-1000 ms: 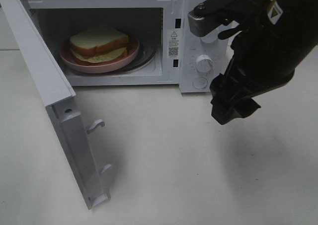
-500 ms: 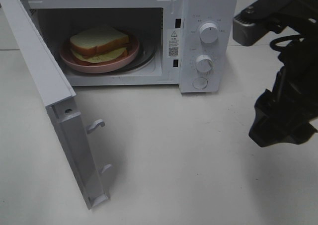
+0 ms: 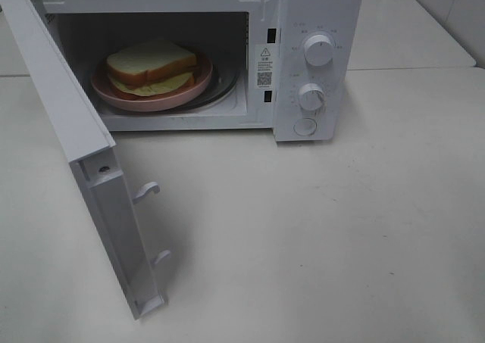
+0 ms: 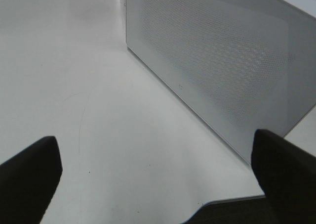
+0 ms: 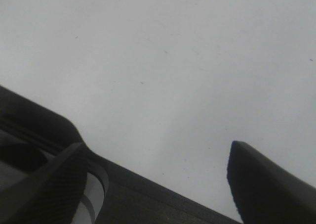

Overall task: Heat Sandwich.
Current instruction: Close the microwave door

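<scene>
The sandwich (image 3: 151,67) of white bread with brown crust and yellow-green filling lies on a round pink plate (image 3: 121,97) inside the white microwave (image 3: 318,10). The microwave door (image 3: 72,123) stands wide open to the left. Neither arm shows in the exterior view. My left gripper (image 4: 158,179) is open and empty over the white table, facing the door's outer perforated panel (image 4: 222,61). My right gripper (image 5: 163,169) is open and empty above bare white table.
The microwave's control panel carries two white knobs (image 3: 319,49) and a round button (image 3: 305,126). The open door's latch hooks (image 3: 145,191) stick out over the table in front. White table (image 3: 341,229) stretches to the right and front.
My right arm has pulled away from the microwave's control panel to the right and left the exterior view. The sandwich, plate and door have not moved.
</scene>
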Tool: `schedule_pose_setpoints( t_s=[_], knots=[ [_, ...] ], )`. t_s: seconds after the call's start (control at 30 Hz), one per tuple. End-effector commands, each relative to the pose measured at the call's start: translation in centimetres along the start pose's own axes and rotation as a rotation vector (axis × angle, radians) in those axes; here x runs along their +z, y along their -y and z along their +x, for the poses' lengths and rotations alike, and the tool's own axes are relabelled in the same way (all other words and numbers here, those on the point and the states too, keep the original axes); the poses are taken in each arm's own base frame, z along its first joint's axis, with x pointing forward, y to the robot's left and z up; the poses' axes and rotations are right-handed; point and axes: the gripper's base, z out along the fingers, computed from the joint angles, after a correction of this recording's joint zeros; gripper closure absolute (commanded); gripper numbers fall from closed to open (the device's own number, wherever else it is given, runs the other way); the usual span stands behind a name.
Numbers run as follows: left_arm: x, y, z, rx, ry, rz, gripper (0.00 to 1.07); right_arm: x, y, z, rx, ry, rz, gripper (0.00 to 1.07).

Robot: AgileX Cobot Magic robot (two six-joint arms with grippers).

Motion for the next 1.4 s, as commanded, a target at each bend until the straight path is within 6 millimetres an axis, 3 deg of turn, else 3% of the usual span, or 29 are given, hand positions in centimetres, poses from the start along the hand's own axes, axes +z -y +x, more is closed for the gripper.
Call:
schedule_pose_setpoints(
  t_s=[0.03,0.07,0.27,0.57,1.0,1.13,1.4],
  knots=[
    [-0.2,0.0,0.1,-0.005,0.026,0.003,0.08,-1.0,1.1,1.9,0.109,0.055,0.051,0.31],
    [-0.2,0.0,0.1,-0.005,0.026,0.003,0.08,-1.0,1.1,1.9,0.109,0.055,0.051,0.31],
    [-0.2,0.0,0.1,-0.005,0.026,0.003,0.08,-2.6,1.7,6.2,0.26,0.167,0.142,0.31],
    [-0.2,0.0,0.1,-0.005,0.026,0.003,0.08,-0.8,0.1,9.9,0.384,0.272,0.12,0.31],
    [-0.2,0.0,0.1,-0.005,0.026,0.003,0.08,-2.1,-1.2,12.3,0.436,0.543,0.192,0.31],
    [-0.2,0.0,0.1,-0.005,0.026,0.003,0.08,-2.6,-2.1,13.9,0.45,0.655,0.248,0.31],
    [-0.1,0.0,0.0,-0.005,0.02,0.003,0.08,-2.6,-2.1,13.8,0.459,0.654,0.259,0.31]
  ],
)
